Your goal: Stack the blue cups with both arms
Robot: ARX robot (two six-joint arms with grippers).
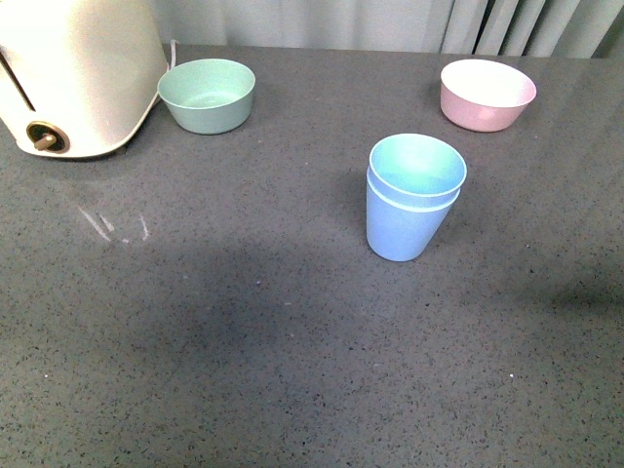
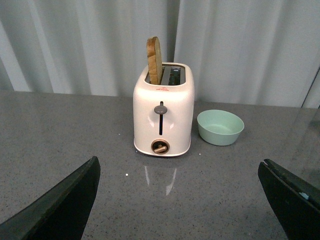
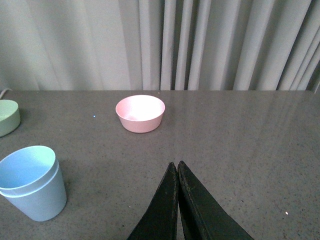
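The two blue cups stand nested one inside the other, upright, right of the table's middle in the front view. The right wrist view shows the same stack off to one side of my right gripper, whose fingers are pressed together with nothing between them. My left gripper is open wide, with only bare tabletop between its fingers. It faces the toaster, away from the cups. Neither arm shows in the front view.
A cream toaster with a slice of bread in it stands at the back left. Next to it sits a green bowl, also in the left wrist view. A pink bowl stands at the back right, beyond the cups.
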